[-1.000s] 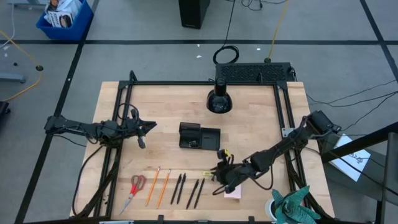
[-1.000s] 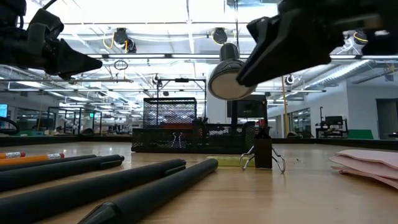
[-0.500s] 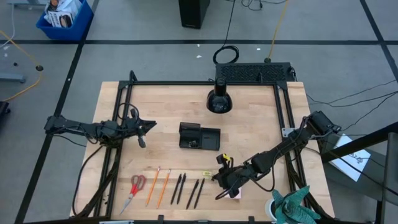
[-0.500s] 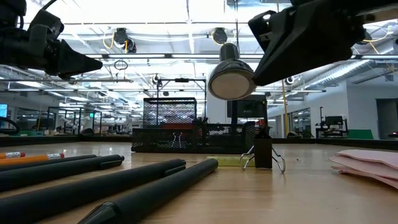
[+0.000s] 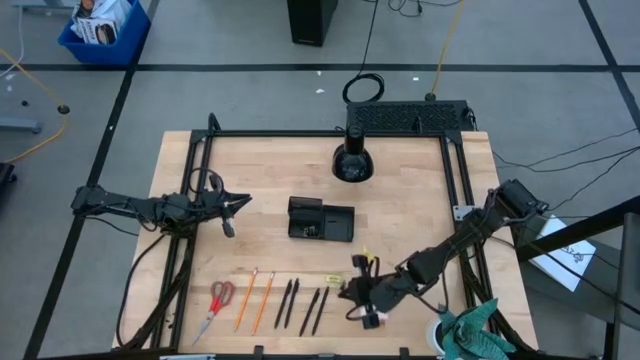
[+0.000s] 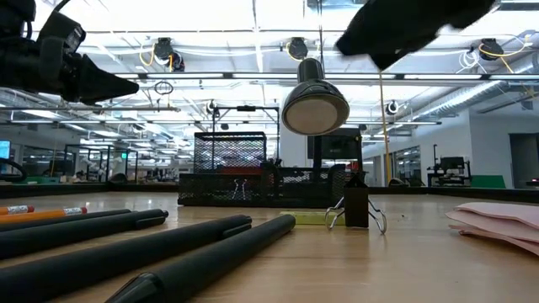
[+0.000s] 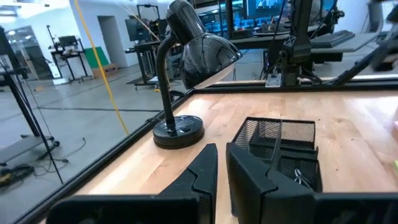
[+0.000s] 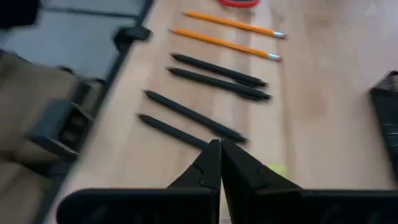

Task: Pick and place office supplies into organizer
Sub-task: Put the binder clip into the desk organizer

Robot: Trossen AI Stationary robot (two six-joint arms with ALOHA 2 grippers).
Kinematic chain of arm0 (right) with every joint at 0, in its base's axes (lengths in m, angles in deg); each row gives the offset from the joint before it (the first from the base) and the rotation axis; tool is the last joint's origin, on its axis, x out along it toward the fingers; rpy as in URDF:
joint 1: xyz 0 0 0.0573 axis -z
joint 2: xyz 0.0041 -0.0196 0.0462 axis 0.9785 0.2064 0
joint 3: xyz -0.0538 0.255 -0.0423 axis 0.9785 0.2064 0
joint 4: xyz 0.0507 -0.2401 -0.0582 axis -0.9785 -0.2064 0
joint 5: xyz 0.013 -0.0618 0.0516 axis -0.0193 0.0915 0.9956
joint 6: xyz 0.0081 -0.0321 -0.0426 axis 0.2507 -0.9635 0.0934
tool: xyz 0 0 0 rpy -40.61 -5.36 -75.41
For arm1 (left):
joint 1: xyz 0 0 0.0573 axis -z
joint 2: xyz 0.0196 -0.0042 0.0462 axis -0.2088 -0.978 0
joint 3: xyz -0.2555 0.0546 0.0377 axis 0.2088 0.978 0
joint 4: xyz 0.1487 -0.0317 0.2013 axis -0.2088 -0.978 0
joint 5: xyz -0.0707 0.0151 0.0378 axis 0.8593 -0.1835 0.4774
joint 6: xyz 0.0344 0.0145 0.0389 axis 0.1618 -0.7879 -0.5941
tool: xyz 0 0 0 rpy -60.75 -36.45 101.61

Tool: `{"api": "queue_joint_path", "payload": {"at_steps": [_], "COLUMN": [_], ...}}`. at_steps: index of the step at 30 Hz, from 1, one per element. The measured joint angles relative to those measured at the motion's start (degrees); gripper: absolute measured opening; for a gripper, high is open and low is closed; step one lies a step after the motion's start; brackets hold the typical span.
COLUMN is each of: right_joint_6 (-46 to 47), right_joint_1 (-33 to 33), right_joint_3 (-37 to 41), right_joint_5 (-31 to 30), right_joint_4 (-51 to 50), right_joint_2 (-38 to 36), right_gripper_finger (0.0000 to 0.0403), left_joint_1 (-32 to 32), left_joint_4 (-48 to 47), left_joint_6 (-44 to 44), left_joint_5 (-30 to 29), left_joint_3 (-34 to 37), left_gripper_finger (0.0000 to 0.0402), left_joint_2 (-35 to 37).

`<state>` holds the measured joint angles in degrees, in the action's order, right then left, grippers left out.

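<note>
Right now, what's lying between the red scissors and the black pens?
In the high view, two orange pencils lie side by side between the red scissors and the black pens.

Table (image 5: 400,200) is smooth pale wood, organizer (image 7: 280,152) is black wire mesh, lamp (image 7: 186,50) is glossy black, pens (image 8: 217,84) look matt.

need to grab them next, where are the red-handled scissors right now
In the high view the red-handled scissors lie near the table's front edge on the left arm's side, at the left end of the row, just beside the two orange pencils.
</note>
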<state>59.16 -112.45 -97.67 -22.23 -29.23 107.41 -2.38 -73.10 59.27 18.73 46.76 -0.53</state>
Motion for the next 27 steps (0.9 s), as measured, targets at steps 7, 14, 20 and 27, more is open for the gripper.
{"api": "queue_joint_path", "payload": {"at_steps": [7, 14, 20, 27], "right_joint_6": [15.29, 26.40, 32.35, 36.69], "right_joint_1": [-3.04, -3.13, -2.36, -1.29], "right_joint_3": [-0.03, -0.02, -0.02, 0.00], "right_joint_5": [-3.90, -7.28, -2.59, -1.30], "right_joint_4": [-0.63, -7.50, -7.89, -8.25], "right_joint_2": [0.15, 1.08, 3.86, 6.47], "right_gripper_finger": [0.0004, 0.0028, 0.0111, 0.0179], "left_joint_1": [-0.01, -0.01, -0.02, 0.00], "left_joint_4": [0.88, 2.97, 3.06, 3.04], "left_joint_6": [-2.57, -2.61, -4.07, -4.03], "left_joint_5": [-0.01, 0.00, 0.00, 0.00], "left_joint_3": [0.00, 0.00, 0.00, 0.00], "left_gripper_finger": [0.0042, 0.0042, 0.0042, 0.0042], "left_joint_2": [-0.01, 0.00, 0.00, 0.00]}}
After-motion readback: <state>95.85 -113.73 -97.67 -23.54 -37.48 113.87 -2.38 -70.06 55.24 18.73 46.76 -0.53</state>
